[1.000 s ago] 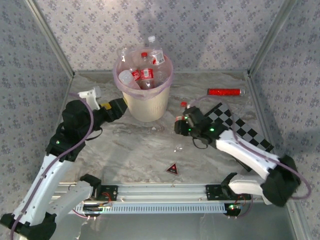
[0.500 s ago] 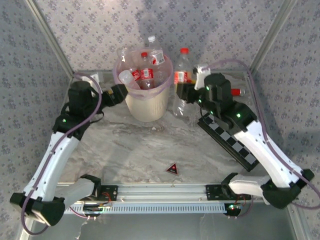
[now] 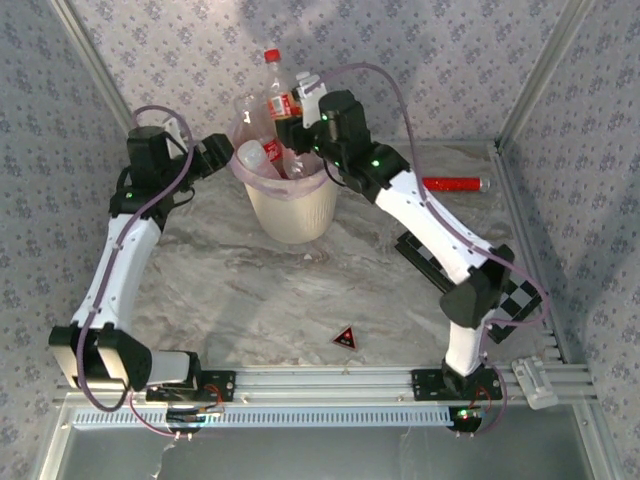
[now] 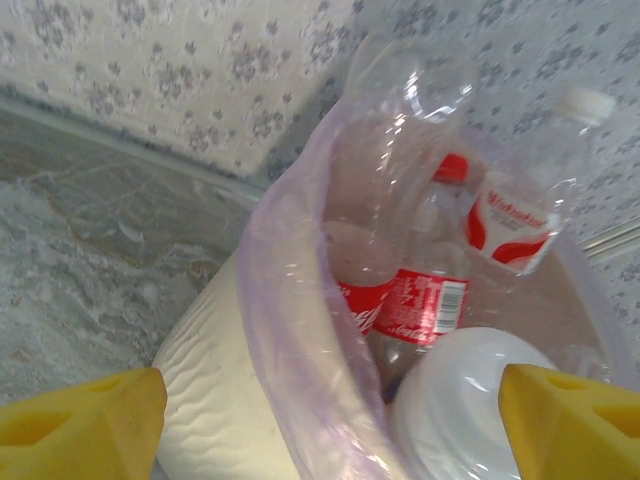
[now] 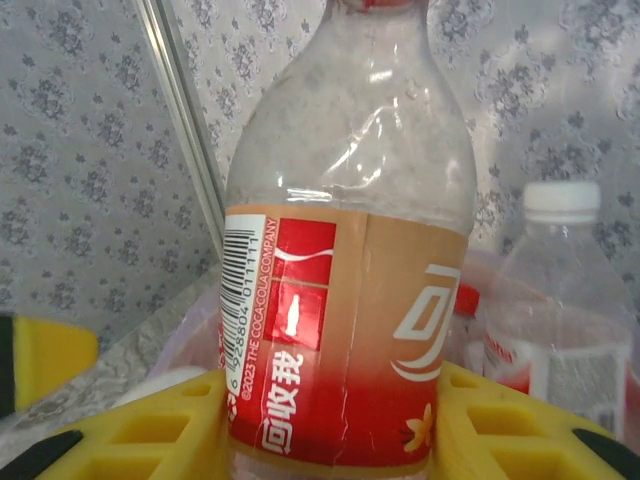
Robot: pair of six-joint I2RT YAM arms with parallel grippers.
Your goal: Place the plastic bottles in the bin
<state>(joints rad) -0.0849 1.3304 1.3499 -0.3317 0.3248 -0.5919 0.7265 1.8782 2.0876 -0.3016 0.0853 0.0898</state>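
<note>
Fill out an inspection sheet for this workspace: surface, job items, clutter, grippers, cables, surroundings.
Surface: marbled table, no spills seen.
Job's things: cream bin with lilac liner, several bottles inside; one red-capped bottle upright over the bin.
Clutter: red tube, dark triangle and checkered board on the table.
Grippers: right gripper, jaws shut on the red-capped bottle; left gripper, jaws open at the bin's left rim.
Cables: lilac cables looped along both arms.
Surroundings: patterned walls, metal frame posts.
</note>
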